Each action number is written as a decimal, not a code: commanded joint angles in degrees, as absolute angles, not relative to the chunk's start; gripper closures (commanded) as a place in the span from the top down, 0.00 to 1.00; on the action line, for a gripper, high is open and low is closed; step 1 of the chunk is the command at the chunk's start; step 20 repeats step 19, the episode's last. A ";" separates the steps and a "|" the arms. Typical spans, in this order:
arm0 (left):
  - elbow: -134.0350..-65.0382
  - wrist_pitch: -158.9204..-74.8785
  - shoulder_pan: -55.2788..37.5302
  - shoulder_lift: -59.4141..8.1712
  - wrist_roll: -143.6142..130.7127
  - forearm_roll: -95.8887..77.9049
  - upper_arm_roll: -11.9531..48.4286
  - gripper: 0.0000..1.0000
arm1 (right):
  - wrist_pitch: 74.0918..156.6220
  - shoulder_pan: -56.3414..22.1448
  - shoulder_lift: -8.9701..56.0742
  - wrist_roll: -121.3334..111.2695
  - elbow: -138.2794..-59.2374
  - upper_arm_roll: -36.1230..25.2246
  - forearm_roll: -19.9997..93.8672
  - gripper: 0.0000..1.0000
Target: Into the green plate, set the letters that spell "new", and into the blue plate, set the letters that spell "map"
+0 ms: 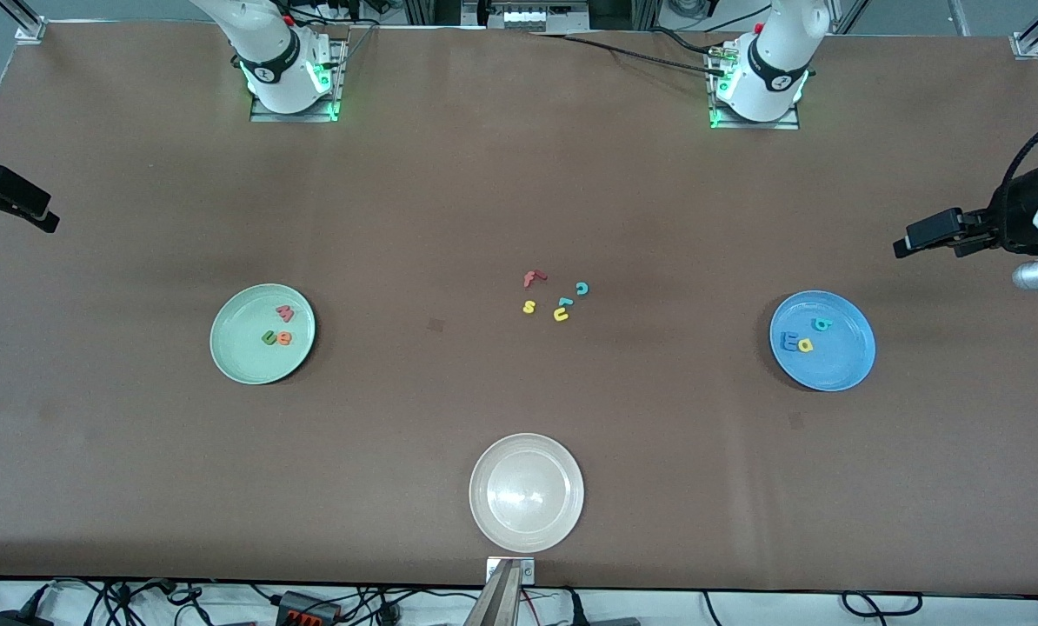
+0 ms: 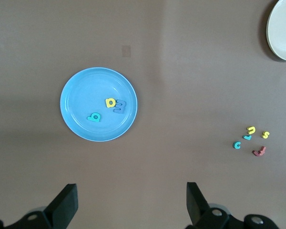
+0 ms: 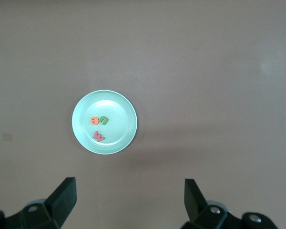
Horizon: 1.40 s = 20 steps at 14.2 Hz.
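Both arms are white, each with a black band carrying a small round mark above a base plate lit green. The left gripper (image 1: 906, 246) and right gripper (image 1: 45, 222) are black with angular, wedge-shaped fingers (image 2: 67, 202). Black cables run to the left arm's base.

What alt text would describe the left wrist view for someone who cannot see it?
A blue plate on a brown table holds three tiny letters: yellow, blue and teal. The open left gripper hangs above it, with loose letters and a cream plate nearby.
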State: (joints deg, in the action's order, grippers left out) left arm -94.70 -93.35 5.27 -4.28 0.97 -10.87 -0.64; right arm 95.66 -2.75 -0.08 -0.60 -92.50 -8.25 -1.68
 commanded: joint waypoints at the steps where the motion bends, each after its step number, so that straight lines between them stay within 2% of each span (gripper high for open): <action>1: -92.99 -90.89 5.54 -5.10 1.93 -11.95 -0.62 1.00 | 96.33 -2.90 -0.62 -1.14 -93.16 -8.09 -2.55 1.00; 7: -93.16 -88.16 6.33 -5.36 2.20 -12.39 -0.97 1.00 | 96.59 -2.90 0.35 -1.14 -93.16 -8.09 -2.55 1.00; 20: -92.90 -88.07 7.29 -5.63 2.20 -12.39 -0.70 1.00 | 96.77 -2.55 0.79 -1.14 -93.08 -8.26 -2.55 1.00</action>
